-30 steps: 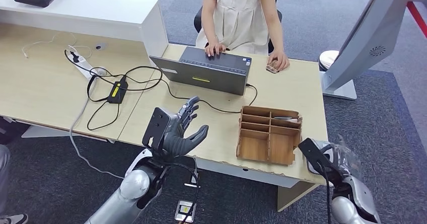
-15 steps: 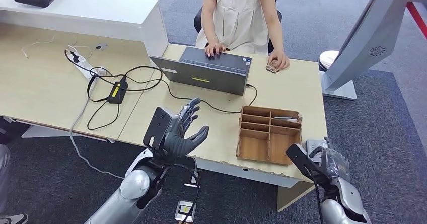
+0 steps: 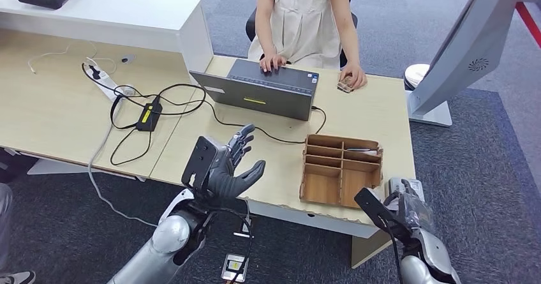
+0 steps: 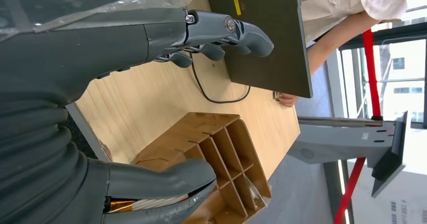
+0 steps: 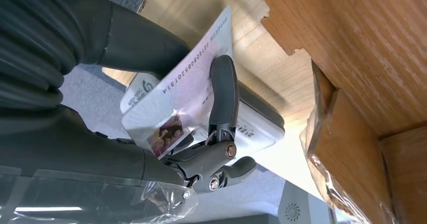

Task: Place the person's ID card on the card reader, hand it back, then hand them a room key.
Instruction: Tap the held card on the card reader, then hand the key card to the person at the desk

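Right hand [image 3: 408,210] has slid toward 9 o'clock along the desk edge, fingers clamped on the ID card [image 5: 177,103], now just above the card reader [image 5: 252,123]; placement looks imminent. Left hand [image 3: 228,163] stays raised, fingers apart, empty.

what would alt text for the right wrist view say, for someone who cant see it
The robot's right hand holds an ID card, printed with a number and a small photo, just over a white and grey card reader at the edge of a light wooden desk. A brown wooden organizer sits close beside it.
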`<state>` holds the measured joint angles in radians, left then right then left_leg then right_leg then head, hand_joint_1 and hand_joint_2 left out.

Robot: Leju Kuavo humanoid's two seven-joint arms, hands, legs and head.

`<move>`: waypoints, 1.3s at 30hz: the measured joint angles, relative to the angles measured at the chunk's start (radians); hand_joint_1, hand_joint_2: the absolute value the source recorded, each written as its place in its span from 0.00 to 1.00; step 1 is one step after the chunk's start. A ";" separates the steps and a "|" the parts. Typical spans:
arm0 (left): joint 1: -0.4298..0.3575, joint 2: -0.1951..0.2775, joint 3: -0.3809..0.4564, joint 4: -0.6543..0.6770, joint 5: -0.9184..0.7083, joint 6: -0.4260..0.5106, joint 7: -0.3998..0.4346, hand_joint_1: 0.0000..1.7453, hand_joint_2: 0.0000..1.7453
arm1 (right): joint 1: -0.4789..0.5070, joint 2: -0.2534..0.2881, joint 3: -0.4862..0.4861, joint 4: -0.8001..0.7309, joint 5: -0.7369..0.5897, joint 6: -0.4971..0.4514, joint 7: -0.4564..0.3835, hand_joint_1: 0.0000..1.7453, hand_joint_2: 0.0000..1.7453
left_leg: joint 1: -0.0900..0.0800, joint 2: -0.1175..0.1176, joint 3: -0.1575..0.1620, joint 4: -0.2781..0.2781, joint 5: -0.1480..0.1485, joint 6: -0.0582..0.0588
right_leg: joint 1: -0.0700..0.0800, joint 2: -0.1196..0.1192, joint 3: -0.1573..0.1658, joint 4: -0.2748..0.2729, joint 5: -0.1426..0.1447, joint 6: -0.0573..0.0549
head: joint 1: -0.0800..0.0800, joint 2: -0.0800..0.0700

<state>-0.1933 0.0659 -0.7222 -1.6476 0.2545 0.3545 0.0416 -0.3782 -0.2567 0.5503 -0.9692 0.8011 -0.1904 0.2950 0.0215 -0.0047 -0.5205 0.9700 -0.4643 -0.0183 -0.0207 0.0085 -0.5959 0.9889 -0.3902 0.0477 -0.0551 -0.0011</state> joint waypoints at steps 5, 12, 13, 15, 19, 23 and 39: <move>0.000 0.000 -0.001 0.000 -0.006 -0.006 0.001 0.00 1.00 | -0.004 -0.002 -0.005 -0.026 -0.026 -0.013 -0.002 1.00 1.00 | 0.000 0.000 0.000 0.000 0.000 0.000 | 0.000 0.000 0.000 0.000 0.000 0.000 | 0.000 0.000; -0.003 -0.009 -0.001 0.008 -0.014 -0.029 -0.019 0.00 1.00 | -0.055 -0.024 -0.042 -0.119 -0.070 -0.012 0.004 1.00 1.00 | 0.000 0.000 0.000 0.000 0.000 0.000 | 0.000 0.000 0.000 0.000 0.001 0.000 | 0.000 0.000; -0.004 -0.011 -0.002 0.011 -0.014 -0.033 -0.023 0.00 1.00 | -0.064 -0.029 -0.049 -0.130 -0.079 -0.012 0.002 1.00 1.00 | 0.000 0.000 0.000 0.000 0.000 0.000 | 0.000 0.000 0.000 0.000 0.001 0.000 | 0.000 0.000; -0.007 -0.016 -0.002 0.017 -0.013 -0.040 -0.029 0.00 1.00 | -0.081 -0.037 -0.062 -0.148 -0.094 -0.013 -0.005 1.00 1.00 | 0.000 0.000 0.000 0.000 0.000 0.000 | 0.000 0.000 0.000 0.000 0.001 0.000 | 0.000 0.000; -0.015 -0.023 -0.002 0.025 -0.011 -0.042 -0.035 0.00 1.00 | -0.106 -0.050 -0.085 -0.176 -0.115 -0.024 -0.024 1.00 1.00 | 0.000 0.000 0.000 0.000 0.000 0.000 | 0.000 0.000 0.000 0.000 0.001 0.000 | 0.000 0.000; -0.021 -0.029 -0.004 0.028 -0.009 -0.042 -0.037 0.00 1.00 | -0.126 -0.062 -0.102 -0.207 -0.131 -0.034 -0.034 1.00 1.00 | 0.000 0.000 0.000 0.000 0.000 0.000 | 0.000 0.000 0.000 0.000 0.001 0.000 | 0.000 0.000; -0.085 -0.064 -0.036 0.090 0.017 -0.132 -0.062 0.00 1.00 | -0.378 -0.012 -0.075 -0.175 -0.069 -0.045 -0.133 1.00 1.00 | 0.000 0.000 -0.001 0.000 0.001 0.000 | -0.001 0.000 0.000 0.001 0.001 0.001 | 0.000 0.000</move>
<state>-0.2788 0.0017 -0.7578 -1.5576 0.2711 0.2222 -0.0204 -0.7567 -0.2688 0.4751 -1.1446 0.7320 -0.2357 0.1619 0.0211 -0.0043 -0.5210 0.9702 -0.4635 -0.0183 -0.0214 0.0088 -0.5962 0.9898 -0.3889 0.0482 -0.0550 -0.0008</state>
